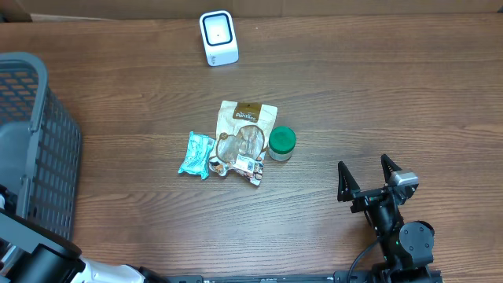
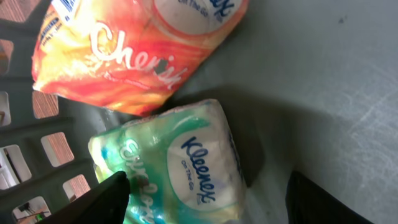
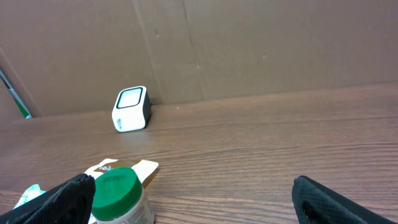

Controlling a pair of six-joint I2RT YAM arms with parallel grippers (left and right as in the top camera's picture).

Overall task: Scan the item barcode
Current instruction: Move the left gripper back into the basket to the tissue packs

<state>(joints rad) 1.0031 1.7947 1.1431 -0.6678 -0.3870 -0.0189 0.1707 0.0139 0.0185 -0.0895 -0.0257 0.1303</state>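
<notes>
**Right tool**: fingers spread wide apart, empty, well above the brown wooden table. Ahead and to its left stands the green-lidded round jar. Just beside the jar, farther left, lies the beige flexible plastic pouch, then the teal crinkled packet. The white box-shaped barcode scanner stands well ahead of the tool.

**Left tool**: fingers apart, clamping nothing, inside the grey plastic lattice basket. A green-and-white soft tissue pack lies between them, an orange soft tissue pack just ahead.

**Handling (judgement):** the pouch is probably light, limp and slippery. A white label, likely the barcode, sits on the end nearest the right tool, so pinch a sealed edge clear of it. The jar is stiff; grip across its sides.
</notes>
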